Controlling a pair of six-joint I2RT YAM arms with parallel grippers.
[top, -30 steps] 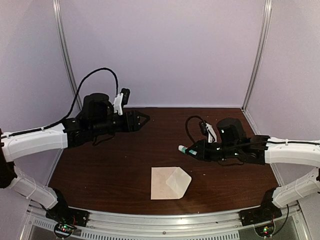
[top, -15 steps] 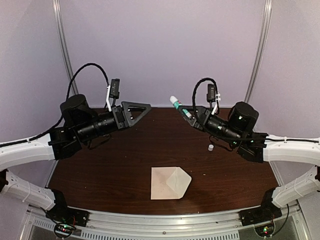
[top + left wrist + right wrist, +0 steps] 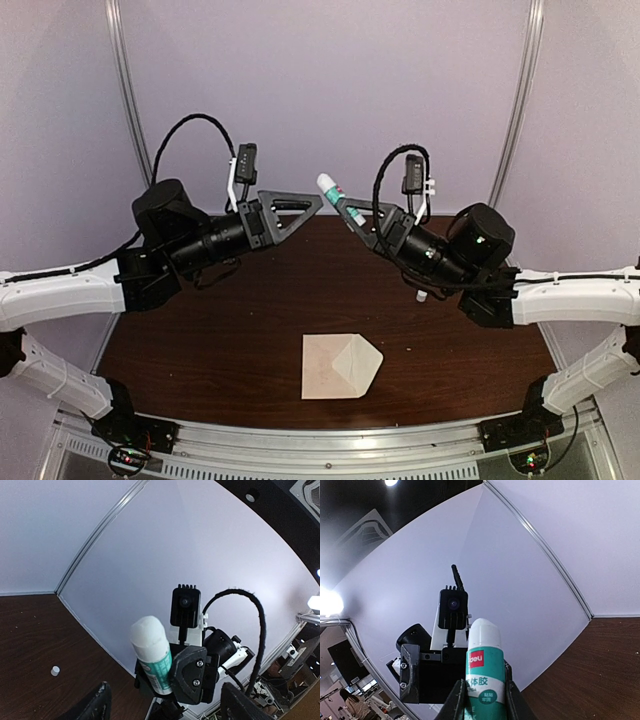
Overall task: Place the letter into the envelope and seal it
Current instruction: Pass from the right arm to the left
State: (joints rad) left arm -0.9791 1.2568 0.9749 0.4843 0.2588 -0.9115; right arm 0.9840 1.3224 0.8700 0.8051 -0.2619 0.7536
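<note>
While both arms hang high over the back of the tabletop (image 3: 200,340), the envelope (image 3: 325,368) lies flat near the front edge, about centred between the two bases. That puts it well below both sets of jaws and toward the bases from them, touching neither.

Left arm (image 3: 60,292): left jaws point right, at the other arm. Wrist view shows them spread wide, nothing between them, nothing touched.

Centre: envelope's long axis runs left-right, pointed flap at the right-hand end. Can't tell if the flap is stuck down. No separate letter sheet visible, so can't tell whether it's inside.

Glue stick (image 3: 329,189): uncapped, white tip aimed up-left, just beside the left jaws' tips. Looks like a small gap, no contact.

Right arm (image 3: 575,300): right jaws clamped on the stick's green-labelled body, one finger each side. Small white cap (image 3: 421,296), by the look of it, sits on the tabletop under that wrist.

My read: the left jaws closing on the stick's white end comes next. To glue the flap, the stick must then come down and back toward the bases onto the flap end. The right arm carries it and the flap faces its side, so the right is marginally better placed. The left isn't yet free to pin the envelope body.
</note>
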